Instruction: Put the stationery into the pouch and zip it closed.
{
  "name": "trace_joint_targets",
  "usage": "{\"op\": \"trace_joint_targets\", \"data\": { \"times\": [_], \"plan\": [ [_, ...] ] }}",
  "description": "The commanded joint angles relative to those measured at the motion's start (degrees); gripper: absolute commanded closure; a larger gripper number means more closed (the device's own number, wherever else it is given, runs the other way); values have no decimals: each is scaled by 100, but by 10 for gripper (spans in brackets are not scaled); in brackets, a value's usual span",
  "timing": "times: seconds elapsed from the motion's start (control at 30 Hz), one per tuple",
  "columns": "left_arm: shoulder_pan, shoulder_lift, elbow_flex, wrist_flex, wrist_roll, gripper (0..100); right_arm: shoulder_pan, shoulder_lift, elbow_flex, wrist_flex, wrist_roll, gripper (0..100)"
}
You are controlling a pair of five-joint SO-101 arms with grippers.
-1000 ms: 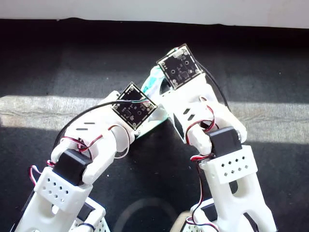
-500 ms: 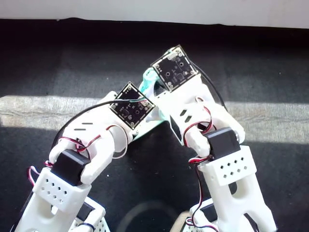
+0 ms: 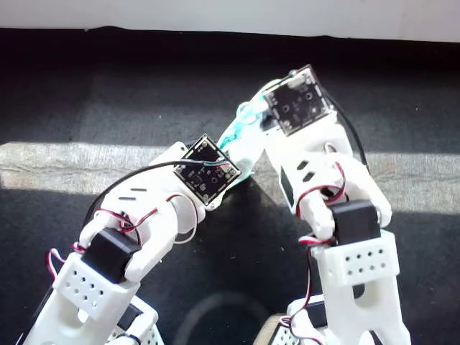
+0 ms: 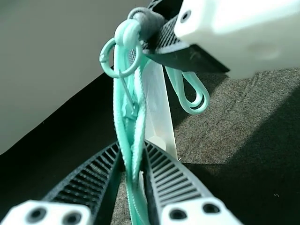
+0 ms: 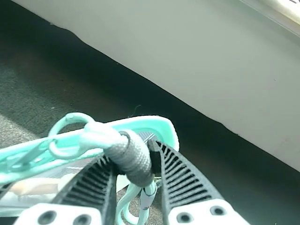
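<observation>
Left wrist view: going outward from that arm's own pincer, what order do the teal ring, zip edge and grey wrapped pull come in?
1. The zip edge, clamped in the left pincer.
2. The teal ring, farther along the zip.
3. The grey wrapped pull, farthest, gripped by the right pincer.

Dark surface (image 3: pixel 108 79) below a pale wall (image 3: pixel 215 13), with sun across it.
The surface is covered with a black, rough material like felt or thin carpet. The plain, light wall stands along its far edge, and the line where they meet is a little uneven. A wide band of sunlight (image 3: pixel 50 167) crosses the surface from side to side; the rest lies in shade.
</observation>
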Motion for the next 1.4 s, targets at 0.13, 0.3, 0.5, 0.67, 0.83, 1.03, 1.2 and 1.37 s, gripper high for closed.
{"op": "trace_joint_targets", "data": {
  "times": [0.13,0.3,0.5,0.67,0.83,1.03,1.2,1.37],
  "plan": [
    [-365,-760,-22,325,-26,990,848,760,-347,-637,53,991],
    [-796,-1244,233,316,229,990,1086,1209,-347,-804,35,991],
    [-848,-1692,409,325,290,990,1103,1613,-347,-1112,26,991],
    [-804,-2070,400,747,290,990,1262,1965,-576,-1358,26,991],
    [-470,-2193,382,1345,290,990,1262,2316,-1604,-1138,18,991],
    [-497,-2193,189,1389,290,990,1385,3187,-2818,-637,18,991],
    [-505,-2193,75,1407,290,990,1578,3934,-3196,-356,-26,991],
    [-505,-2193,75,1503,290,990,1675,4576,-3196,-338,-492,991]
  ]
}}
